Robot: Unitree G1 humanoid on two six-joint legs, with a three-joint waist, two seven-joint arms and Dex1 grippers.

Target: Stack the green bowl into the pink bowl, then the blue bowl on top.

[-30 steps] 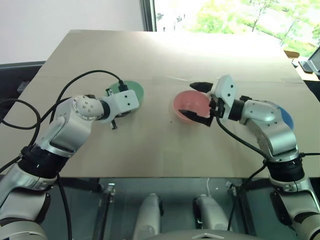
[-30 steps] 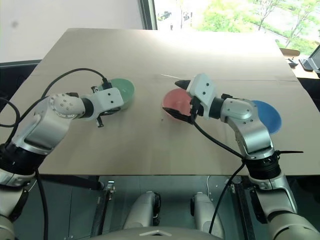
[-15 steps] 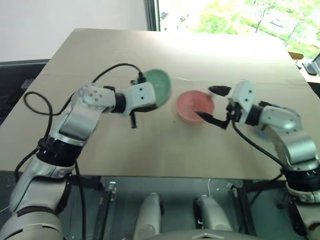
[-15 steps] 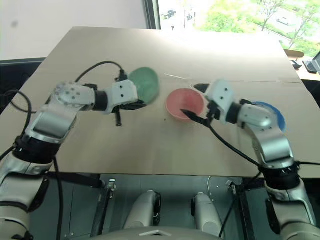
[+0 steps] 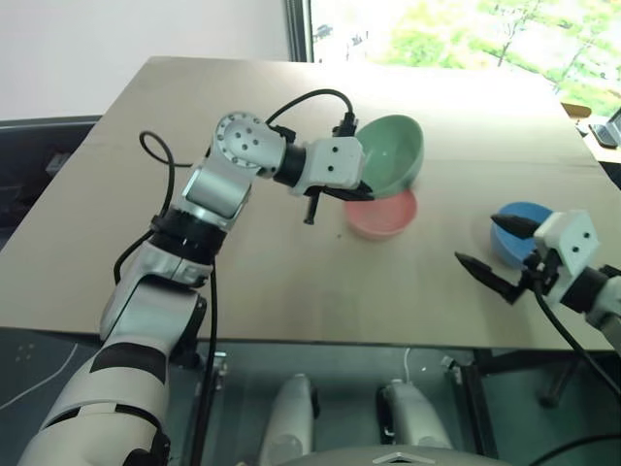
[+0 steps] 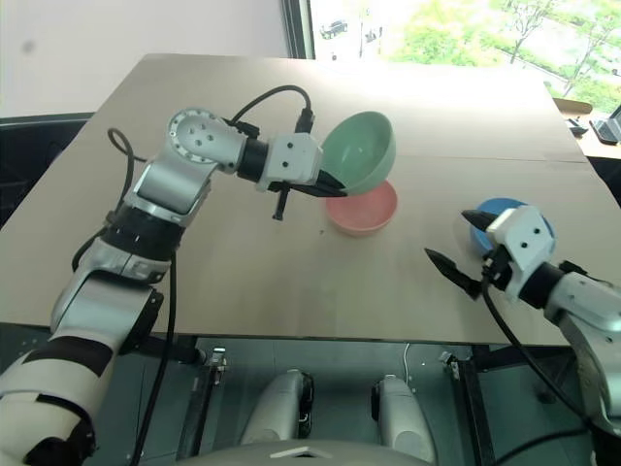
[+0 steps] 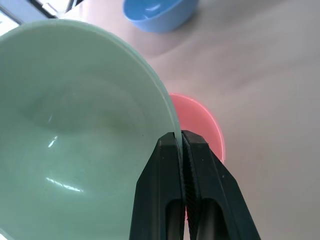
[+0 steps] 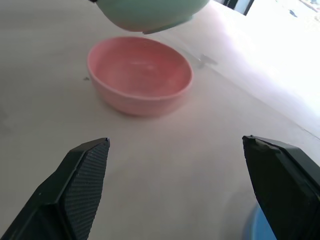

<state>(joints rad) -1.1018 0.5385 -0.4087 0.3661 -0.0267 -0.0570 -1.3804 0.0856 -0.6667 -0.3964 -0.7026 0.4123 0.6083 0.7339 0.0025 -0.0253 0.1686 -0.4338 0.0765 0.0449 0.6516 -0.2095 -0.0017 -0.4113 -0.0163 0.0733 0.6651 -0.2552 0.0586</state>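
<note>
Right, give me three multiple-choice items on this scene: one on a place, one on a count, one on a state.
1. Where is the green bowl?
A. Lifted above the pink bowl
B. Flat on the table
C. Inside the blue bowl

2. How many bowls are there?
A. Two
B. Three
C. Four

3. How is the right gripper?
A. Shut on the blue bowl
B. Shut on nothing
C. Open, holding nothing

Answers: 1 A, the left gripper pinches its rim, tilted, in the air. 2 B, green, pink, blue. 3 C, its fingers stand wide apart.
</note>
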